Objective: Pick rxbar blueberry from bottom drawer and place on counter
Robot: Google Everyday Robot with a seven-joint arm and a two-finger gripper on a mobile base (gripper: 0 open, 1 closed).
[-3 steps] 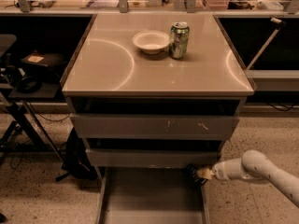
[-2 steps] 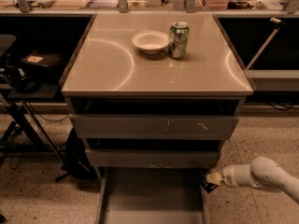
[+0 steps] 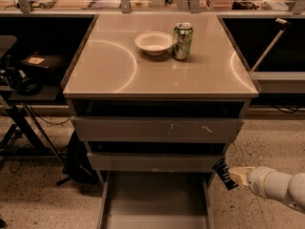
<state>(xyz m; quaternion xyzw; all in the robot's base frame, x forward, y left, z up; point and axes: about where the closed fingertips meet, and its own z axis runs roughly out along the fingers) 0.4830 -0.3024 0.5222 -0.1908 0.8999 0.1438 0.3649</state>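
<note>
Compared to a second ago, the gripper (image 3: 233,173) is sitting further right and a touch nearer. Back then it was reaching in over the right far corner of the bottom drawer (image 3: 153,200); now it's hanging just outside the drawer's right rim, next to the front of the middle drawer (image 3: 155,161). The white arm (image 3: 279,189) is coming in from the lower right corner.

The jaws are clenching the rxbar blueberry (image 3: 223,174) by its right end. The bar is sticking out to the left, tilted, with its white lettering showing. So it's up in the air at the right edge of the drawer stack, not resting on anything, and well below the desk (image 3: 119,75).

The bottom drawer is standing pulled out toward the near side, and its plain grey floor is showing. The top drawer (image 3: 157,128) is showing a few scuff marks on its front, and both upper drawers are standing slightly open with dark gaps above them.

Up on the desk, a white bowl (image 3: 153,42) and a green can (image 3: 182,41) are sitting side by side toward the far edge, can just right of the bowl and upright. A black bag (image 3: 78,159) is leaning on the floor left of the drawers.
</note>
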